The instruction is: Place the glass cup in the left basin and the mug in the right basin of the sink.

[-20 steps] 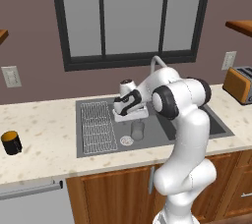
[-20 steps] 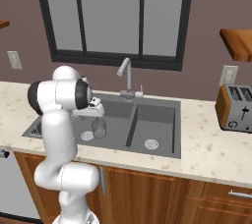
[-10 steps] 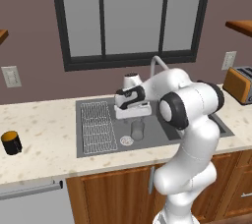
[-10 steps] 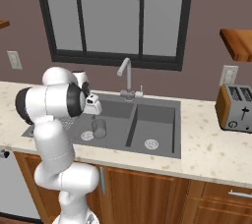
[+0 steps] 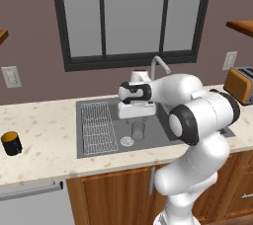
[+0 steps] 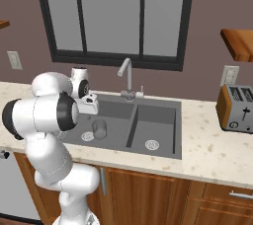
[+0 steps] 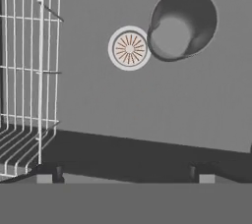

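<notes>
The glass cup (image 5: 138, 131) (image 6: 99, 129) stands upright on the floor of the left basin (image 5: 118, 123) (image 6: 116, 119), just right of the round drain (image 7: 129, 48). Above it and off to one side hangs my gripper (image 5: 134, 117) (image 7: 125, 173), open and empty, clear of the cup. From the hand I look down into the cup (image 7: 179, 24), with both fingertips (image 7: 49, 171) spread wide at the bottom. The black mug (image 5: 11, 143) stands on the counter far to the left of the sink. The right basin (image 6: 158, 123) holds only its drain (image 6: 152, 144).
A wire rack (image 5: 96, 126) (image 7: 27, 70) lies in the left part of the left basin. The curved faucet (image 6: 126, 73) rises behind the divider. A toaster (image 6: 236, 108) stands at the counter's right end, and the arm's elbow (image 5: 202, 115) hangs in front of the sink.
The arm's elbow has swung back from the sink and lower. The hand stays off to one side of the cup with the jaws open; the cup has not moved.
</notes>
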{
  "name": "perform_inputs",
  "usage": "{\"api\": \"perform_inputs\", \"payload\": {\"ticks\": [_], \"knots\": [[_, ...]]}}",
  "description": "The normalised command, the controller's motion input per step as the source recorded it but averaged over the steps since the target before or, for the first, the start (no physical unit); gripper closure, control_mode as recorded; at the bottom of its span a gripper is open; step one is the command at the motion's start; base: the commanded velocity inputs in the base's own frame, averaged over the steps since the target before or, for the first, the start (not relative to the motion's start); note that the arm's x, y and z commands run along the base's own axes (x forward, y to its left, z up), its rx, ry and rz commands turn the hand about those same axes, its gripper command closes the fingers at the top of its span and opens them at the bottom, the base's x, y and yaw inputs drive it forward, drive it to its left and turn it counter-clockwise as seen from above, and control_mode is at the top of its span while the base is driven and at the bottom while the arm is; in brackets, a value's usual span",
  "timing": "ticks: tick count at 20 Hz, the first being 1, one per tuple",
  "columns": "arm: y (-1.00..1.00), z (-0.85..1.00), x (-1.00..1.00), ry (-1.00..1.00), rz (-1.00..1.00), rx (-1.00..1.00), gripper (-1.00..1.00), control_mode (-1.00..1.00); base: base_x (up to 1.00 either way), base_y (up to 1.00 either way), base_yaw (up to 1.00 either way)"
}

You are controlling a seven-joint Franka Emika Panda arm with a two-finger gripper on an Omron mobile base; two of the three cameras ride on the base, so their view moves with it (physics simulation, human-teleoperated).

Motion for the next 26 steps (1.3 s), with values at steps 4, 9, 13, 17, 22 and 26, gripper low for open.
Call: {"api": "perform_inputs", "payload": {"ticks": [4,9,13,17,22,26], "knots": [[0.08,0.33,-0.43,0.0,0.15,0.11,-1.0,-1.0,0.0,0.0,0.0],[0.08,0.39,-0.43,0.0,0.15,0.1,-1.0,-1.0,0.0,0.0,0.0],[0.13,0.35,-0.44,0.0,0.18,0.06,-1.0,-1.0,0.0,0.0,0.0],[0.18,0.24,-0.42,0.0,0.17,0.03,-1.0,-1.0,0.0,0.0,0.0],[0.19,0.16,-0.39,-0.03,0.19,0.03,-1.0,-1.0,0.0,0.0,0.0],[0.16,0.22,-0.36,-0.07,0.09,0.1,-1.0,-1.0,0.0,0.0,0.0]]}}
